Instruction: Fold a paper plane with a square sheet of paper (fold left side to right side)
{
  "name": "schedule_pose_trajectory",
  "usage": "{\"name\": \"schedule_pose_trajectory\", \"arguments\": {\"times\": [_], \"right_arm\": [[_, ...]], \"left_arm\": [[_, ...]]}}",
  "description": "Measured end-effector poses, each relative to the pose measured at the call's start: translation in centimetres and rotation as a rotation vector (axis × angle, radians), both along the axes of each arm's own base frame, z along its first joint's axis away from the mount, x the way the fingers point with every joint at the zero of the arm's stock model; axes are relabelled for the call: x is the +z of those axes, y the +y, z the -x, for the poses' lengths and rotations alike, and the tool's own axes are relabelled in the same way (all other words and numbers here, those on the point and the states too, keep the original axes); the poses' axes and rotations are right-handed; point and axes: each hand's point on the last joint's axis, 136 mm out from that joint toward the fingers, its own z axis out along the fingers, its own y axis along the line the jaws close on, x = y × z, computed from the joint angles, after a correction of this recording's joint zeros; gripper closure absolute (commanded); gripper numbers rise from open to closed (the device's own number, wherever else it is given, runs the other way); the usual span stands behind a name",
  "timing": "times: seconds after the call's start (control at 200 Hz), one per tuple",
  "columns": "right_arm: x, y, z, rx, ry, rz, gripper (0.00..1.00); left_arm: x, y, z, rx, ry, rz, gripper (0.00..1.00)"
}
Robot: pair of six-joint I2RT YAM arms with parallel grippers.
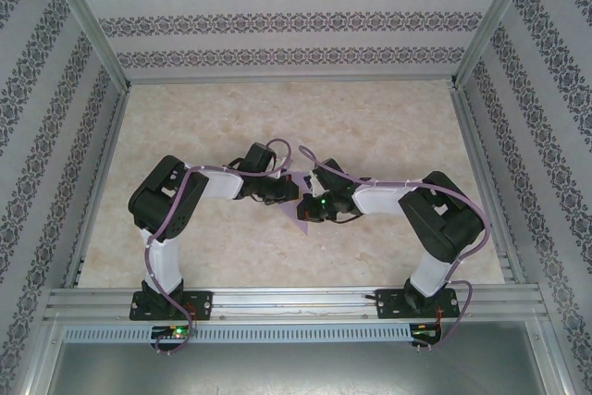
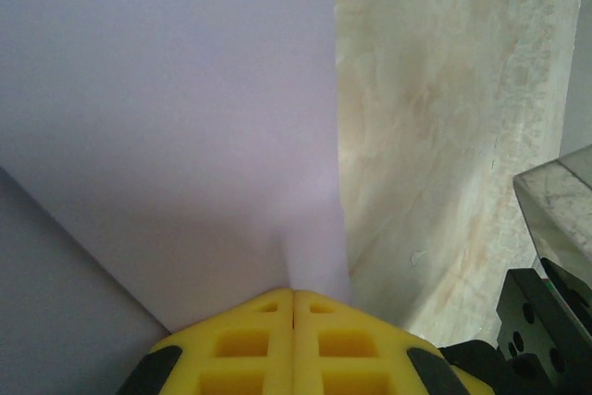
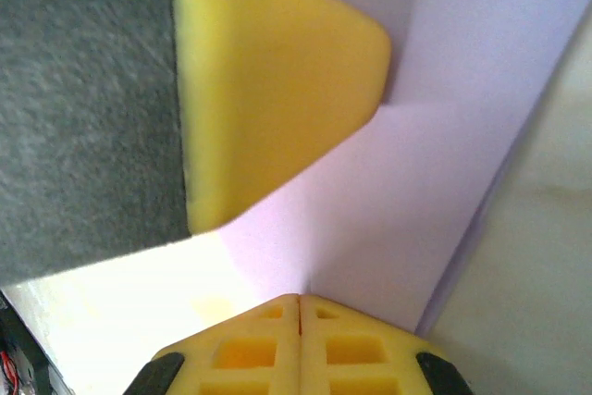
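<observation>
Yellow fingers of the left gripper (image 2: pixel 294 295) are pressed together, pinching the near edge of the square sheet of paper (image 2: pixel 166 117). The lavender sheet rises away from them, with a second, darker layer showing at lower left. The right gripper (image 3: pixel 299 301) is likewise clamped on the sheet's edge, beside a crease. From above, both grippers meet near the middle of the pale marbled surface (image 1: pixel 388 136), the paper a small triangle between them.

This looks like the left-to-right fold under way, the sheet held by both arms and not yet laid flat. The next move probably calls for carrying the left edge across, matching corners, then pressing the crease down without the thin paper buckling or slipping.
</observation>
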Motion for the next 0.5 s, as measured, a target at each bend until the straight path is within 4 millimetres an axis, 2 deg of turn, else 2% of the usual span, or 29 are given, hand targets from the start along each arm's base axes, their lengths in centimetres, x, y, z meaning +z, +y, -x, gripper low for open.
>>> {"name": "schedule_pose_trajectory", "arguments": {"times": [0.5], "right_arm": [[0.0, -0.5, 1.5, 0.016, 0.023, 0.023, 1.0]], "left_arm": [[0.0, 0.0, 0.0, 0.004, 0.002, -0.001, 0.99]]}}
